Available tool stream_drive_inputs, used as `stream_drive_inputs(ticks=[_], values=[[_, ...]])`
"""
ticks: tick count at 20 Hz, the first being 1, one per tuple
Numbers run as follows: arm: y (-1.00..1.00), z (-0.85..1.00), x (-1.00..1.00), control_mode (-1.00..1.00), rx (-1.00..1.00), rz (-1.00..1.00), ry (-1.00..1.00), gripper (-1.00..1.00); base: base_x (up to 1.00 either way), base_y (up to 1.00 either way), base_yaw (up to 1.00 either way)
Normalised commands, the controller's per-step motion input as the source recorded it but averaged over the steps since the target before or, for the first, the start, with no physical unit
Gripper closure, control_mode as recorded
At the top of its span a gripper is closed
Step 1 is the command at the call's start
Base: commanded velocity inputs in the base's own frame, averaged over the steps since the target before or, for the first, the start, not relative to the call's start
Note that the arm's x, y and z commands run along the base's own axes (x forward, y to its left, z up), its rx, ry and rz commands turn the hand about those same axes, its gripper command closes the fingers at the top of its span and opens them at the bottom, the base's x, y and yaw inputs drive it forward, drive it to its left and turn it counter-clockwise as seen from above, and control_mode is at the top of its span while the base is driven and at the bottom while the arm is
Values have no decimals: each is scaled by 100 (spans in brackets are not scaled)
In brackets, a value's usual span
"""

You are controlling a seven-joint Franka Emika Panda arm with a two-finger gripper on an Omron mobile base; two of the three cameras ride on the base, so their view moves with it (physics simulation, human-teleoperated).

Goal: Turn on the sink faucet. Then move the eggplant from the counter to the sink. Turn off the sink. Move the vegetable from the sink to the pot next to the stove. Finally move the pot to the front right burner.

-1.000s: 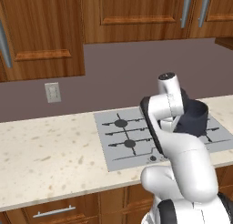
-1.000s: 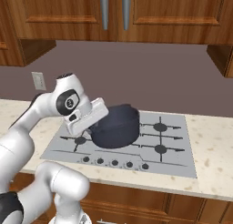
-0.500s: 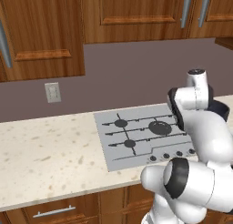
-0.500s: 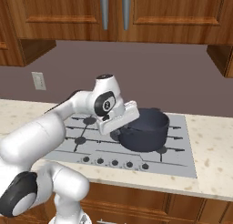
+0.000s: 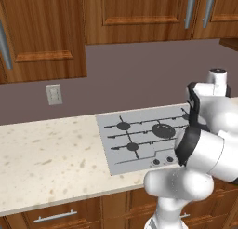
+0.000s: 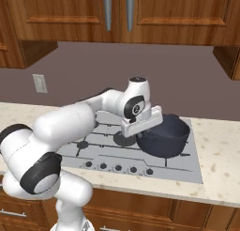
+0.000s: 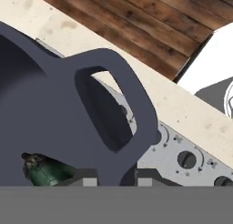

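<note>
The dark blue-black pot [image 6: 165,135] hangs at the right side of the stove [image 6: 105,152], close above its right burners; whether it touches the grate I cannot tell. My gripper [image 6: 144,130] is at the pot's left rim, shut on it beside the loop handle. In the hand view the rim [image 7: 133,98] runs down between my fingertips [image 7: 89,180], gripper [image 7: 117,178] closed around it. The eggplant [image 7: 44,170] lies inside the pot [image 7: 50,104], dark with a greenish sheen. My arm hides the pot in the left base view, where the stove [image 5: 139,142] shows bare left burners.
A row of round knobs [image 6: 117,168] lines the stove's front edge. Beige counter [image 5: 46,163] stretches left of the stove, and a narrower strip [image 6: 219,156] lies to its right. A wall outlet [image 5: 54,94] sits on the backsplash. Wooden cabinets hang overhead.
My arm has swung right across the cooktop, carrying the pot from the left-middle burners to the right side. The grip on the rim is unchanged.
</note>
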Motion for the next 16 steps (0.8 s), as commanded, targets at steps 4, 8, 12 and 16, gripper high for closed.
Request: stream_drive_inputs(ticks=[4,8,12,16], values=[[-21,-41,28,-100,1,0,0,100,0,0,0],[-20,-56,22,-100,0,0,0,100,0,0,0],[-19,-55,20,-100,0,0,-1,100,0,0,0],[-25,-46,20,-100,0,0,-2,100,0,0,0]])
